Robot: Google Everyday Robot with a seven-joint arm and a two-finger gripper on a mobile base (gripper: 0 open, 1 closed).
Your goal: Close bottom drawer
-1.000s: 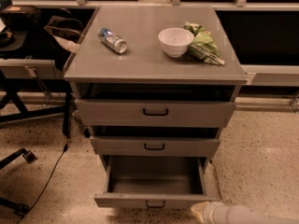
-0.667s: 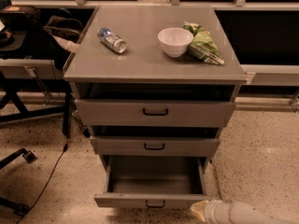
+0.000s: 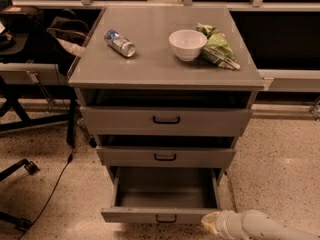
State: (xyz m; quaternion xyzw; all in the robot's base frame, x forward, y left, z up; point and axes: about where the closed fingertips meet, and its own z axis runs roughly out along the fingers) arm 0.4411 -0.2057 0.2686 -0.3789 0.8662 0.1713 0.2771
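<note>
The bottom drawer (image 3: 165,215) is a grey metal drawer with a small black centre handle (image 3: 166,218). It is pulled far out of the cabinet and its inside looks empty. My gripper (image 3: 210,222) comes in from the lower right on a white arm (image 3: 260,226). Its tip sits at the right end of the drawer's front panel, touching or nearly touching it. The middle drawer (image 3: 165,156) and the top drawer (image 3: 166,120) stand slightly open above.
On the cabinet top (image 3: 150,59) lie a can (image 3: 120,42), a white bowl (image 3: 187,44) and a green chip bag (image 3: 218,48). Chair legs and a black cable (image 3: 50,194) are on the floor at the left. Speckled floor lies to the right.
My arm has shifted slightly left toward the drawer's front right corner. The drawer itself has not visibly moved.
</note>
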